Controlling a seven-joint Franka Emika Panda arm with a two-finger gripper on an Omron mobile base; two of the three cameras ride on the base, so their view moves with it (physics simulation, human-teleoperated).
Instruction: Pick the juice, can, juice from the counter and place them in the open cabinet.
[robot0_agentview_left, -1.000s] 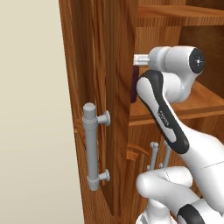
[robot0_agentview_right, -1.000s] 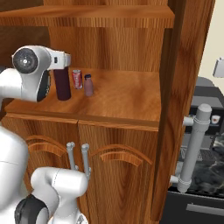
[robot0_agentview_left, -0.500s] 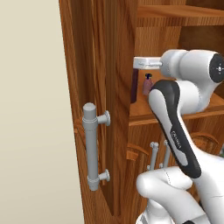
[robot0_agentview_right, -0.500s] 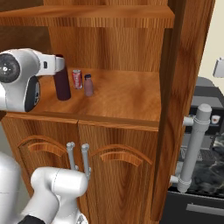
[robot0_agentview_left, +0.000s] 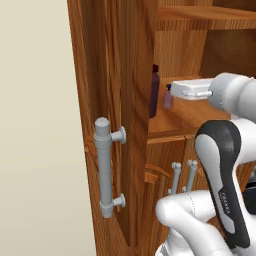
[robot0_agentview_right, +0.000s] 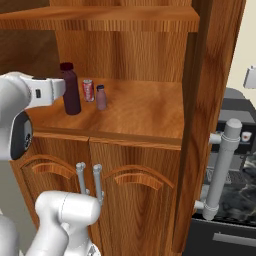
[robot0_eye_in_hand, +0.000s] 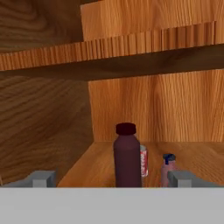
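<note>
All three drinks, tall maroon bottle, can and small bottle, stand upright together on the cabinet shelf, so the gripper hangs before them with jaws released and empty.

Off to the right of the woodwork

A dark appliance with a black, glossy front stood low at the right, and a small white cup picture showed on its front panel.

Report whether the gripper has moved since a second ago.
Yes. The gripper has drawn back from the maroon bottle, away from the cabinet's back wall.
</note>
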